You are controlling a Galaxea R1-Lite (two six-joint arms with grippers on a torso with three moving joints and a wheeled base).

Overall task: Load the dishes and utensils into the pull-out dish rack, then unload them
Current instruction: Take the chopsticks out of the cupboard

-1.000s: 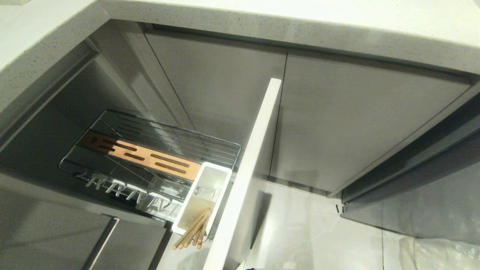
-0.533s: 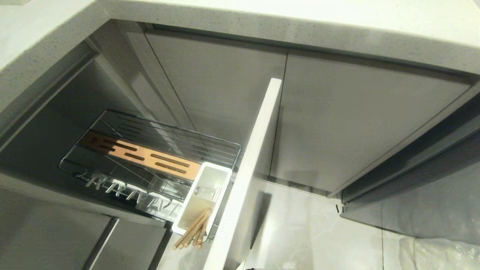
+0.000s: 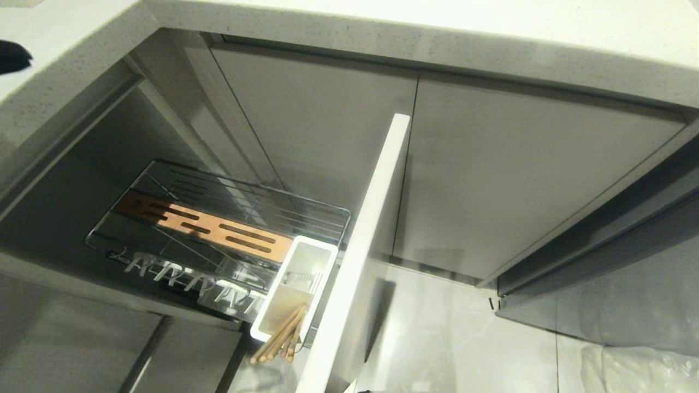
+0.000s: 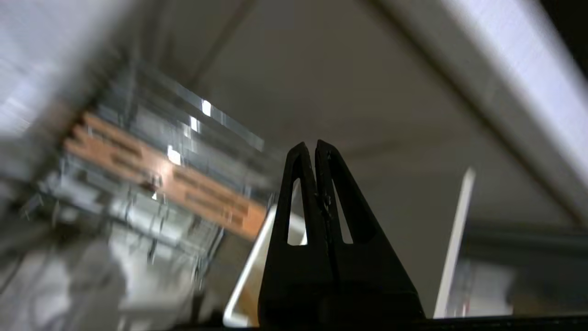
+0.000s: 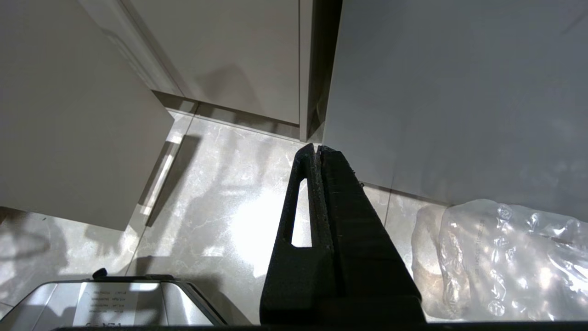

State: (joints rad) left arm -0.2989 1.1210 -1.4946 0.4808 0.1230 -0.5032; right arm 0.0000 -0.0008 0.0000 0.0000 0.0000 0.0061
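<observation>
The pull-out dish rack [image 3: 218, 229] stands open; chopsticks [image 3: 278, 341] lean in its white caddy [image 3: 273, 319]. Above the rack, the left gripper [image 4: 315, 146] has its jaws closed, empty; the right gripper [image 5: 317, 149] is likewise closed.

A speckled pale stone countertop [image 3: 382, 22] overhung flat grey cabinet doors [image 3: 513, 174], and crinkled clear plastic wrap [image 5: 500, 257] lay on the glossy marbled floor tiles [image 5: 220, 220].

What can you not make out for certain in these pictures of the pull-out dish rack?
- Chopsticks: lower ends hidden inside the white caddy, head view.
- Fork: only faint tines in the caddy's far compartment, too small to confirm.
- Plate and bowl: in no view.
- Dish rack: blurred in the left wrist view; the shut left tool covers part of the caddy.
</observation>
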